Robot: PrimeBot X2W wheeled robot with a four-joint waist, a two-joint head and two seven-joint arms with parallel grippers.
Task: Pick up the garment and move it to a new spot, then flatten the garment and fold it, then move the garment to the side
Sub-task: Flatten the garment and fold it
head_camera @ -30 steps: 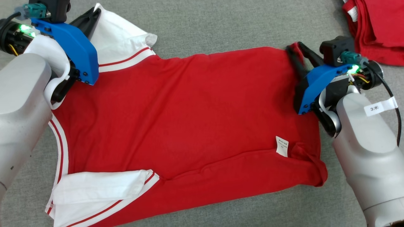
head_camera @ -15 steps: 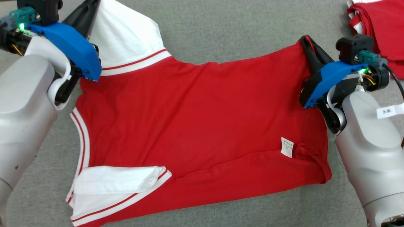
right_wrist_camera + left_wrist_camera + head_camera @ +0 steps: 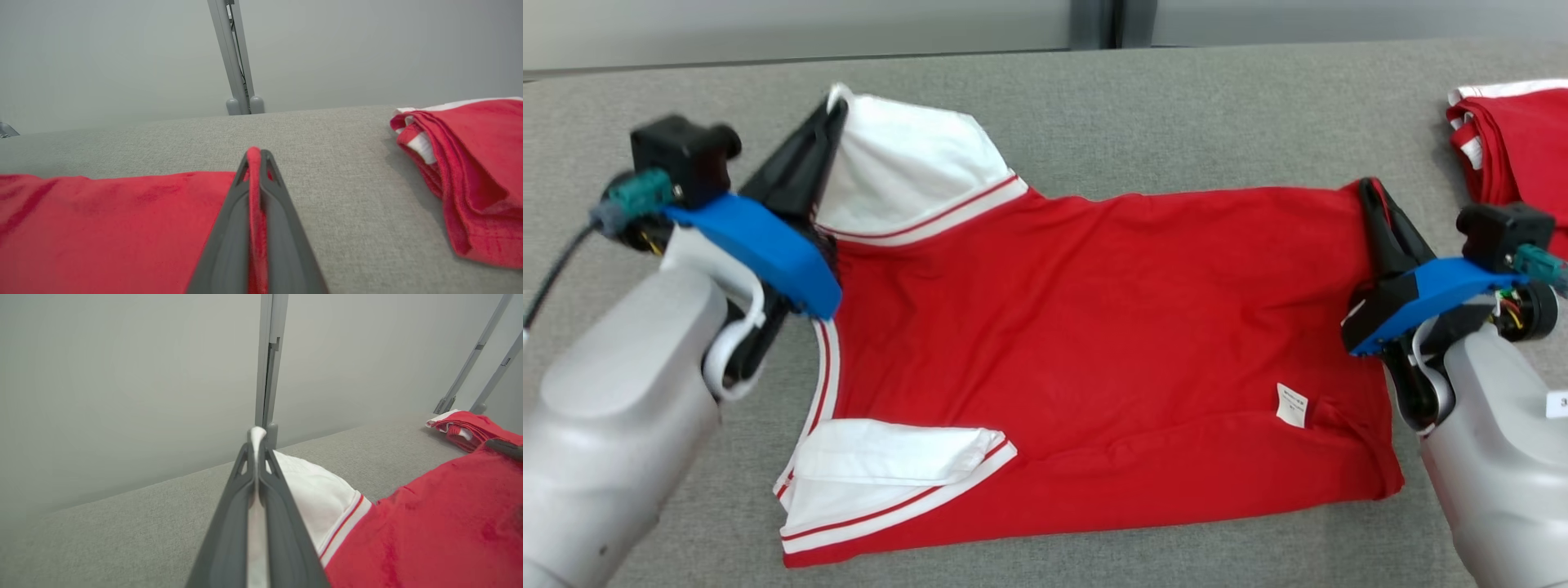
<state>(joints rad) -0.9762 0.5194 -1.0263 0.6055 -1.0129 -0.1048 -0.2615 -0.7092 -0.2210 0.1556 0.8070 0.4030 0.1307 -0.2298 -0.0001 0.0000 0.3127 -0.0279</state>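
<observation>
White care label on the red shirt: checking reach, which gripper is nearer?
Right. The right gripper pinches the red shirt at its far hem corner, the end bearing the small white care label; the left gripper clamps the white sleeve at the opposite end.

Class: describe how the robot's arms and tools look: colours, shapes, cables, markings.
The left forearm and right forearm are smooth, rounded, pale grey shells. Each wrist carries a blue bracket, a black camera block and a teal connector. The left tool and right tool have two long, dark, tapering fingers. A black cable leaves the left wrist; a white label marks the right forearm.
</observation>
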